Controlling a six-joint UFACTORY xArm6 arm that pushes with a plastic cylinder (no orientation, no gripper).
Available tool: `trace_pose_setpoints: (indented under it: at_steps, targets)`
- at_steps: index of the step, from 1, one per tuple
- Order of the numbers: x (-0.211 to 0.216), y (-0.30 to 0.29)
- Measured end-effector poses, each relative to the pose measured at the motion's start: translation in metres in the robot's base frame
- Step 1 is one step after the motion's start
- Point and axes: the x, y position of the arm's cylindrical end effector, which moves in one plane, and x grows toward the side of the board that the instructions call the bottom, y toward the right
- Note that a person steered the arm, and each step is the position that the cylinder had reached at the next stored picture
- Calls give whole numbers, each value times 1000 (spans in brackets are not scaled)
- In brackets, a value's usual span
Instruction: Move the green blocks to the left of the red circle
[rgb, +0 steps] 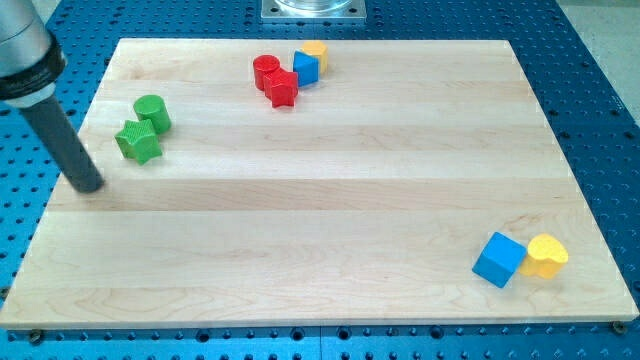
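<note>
A green circle block (152, 112) and a green star block (138, 141) sit touching near the board's left edge. The red circle block (265, 70) stands near the view's top centre, touching a red star block (282, 89). The green blocks lie well to the view's left of the red circle and lower. My tip (88, 186) rests on the board at the left edge, below and to the left of the green star, a short gap apart from it.
A blue triangle block and a yellow block (316, 53) sit just right of the red blocks. A blue cube (499, 259) and a yellow block (546, 255) sit at the bottom right. The wooden board (320, 200) lies on a blue perforated table.
</note>
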Motion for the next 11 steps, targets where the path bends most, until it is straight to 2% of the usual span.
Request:
trace_pose_setpoints:
  at_steps: [1, 2, 3, 4, 5, 6, 7, 8, 9, 10, 11]
  targets:
    - [-50, 70]
    - [-67, 143]
    - [-75, 173]
    - [-78, 121]
    - [-100, 117]
    - [-128, 139]
    - [-121, 156]
    - [-79, 109]
    - [-79, 14]
    - [-99, 11]
    - [-117, 50]
